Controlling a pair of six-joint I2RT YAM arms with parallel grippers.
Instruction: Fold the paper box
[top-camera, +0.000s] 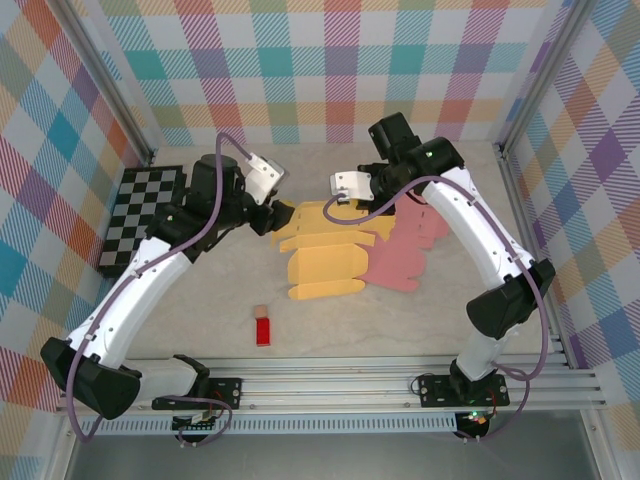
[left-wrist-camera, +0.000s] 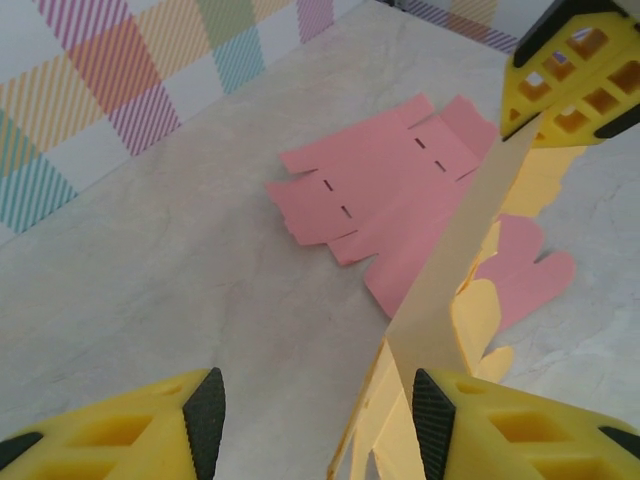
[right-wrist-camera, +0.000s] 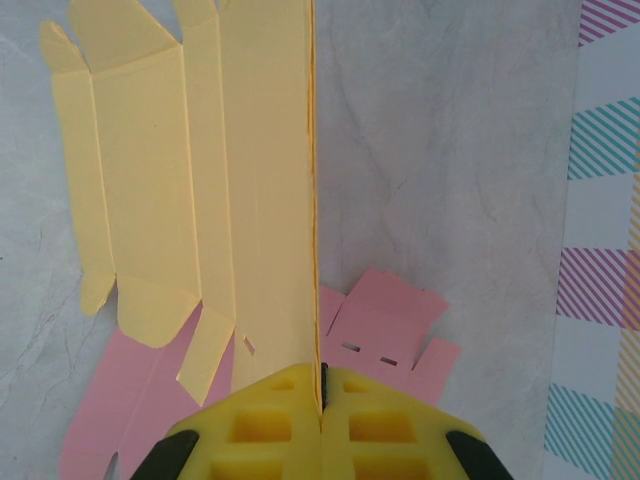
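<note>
The right claw (right-wrist-camera: 322, 400) grasps the upright flap of the yellow paper box (right-wrist-camera: 150, 170). The flap's long edge runs ahead into the gap of the released left claw (left-wrist-camera: 320, 415).

yellow sheet (top-camera: 325, 265) centre, red block (top-camera: 263, 331) nearer, checkerboard (top-camera: 140, 220) left

yellow box blank (top-camera: 325, 265) | unfolded, one edge raised | overlapping pink blank (top-camera: 402, 255)
</note>
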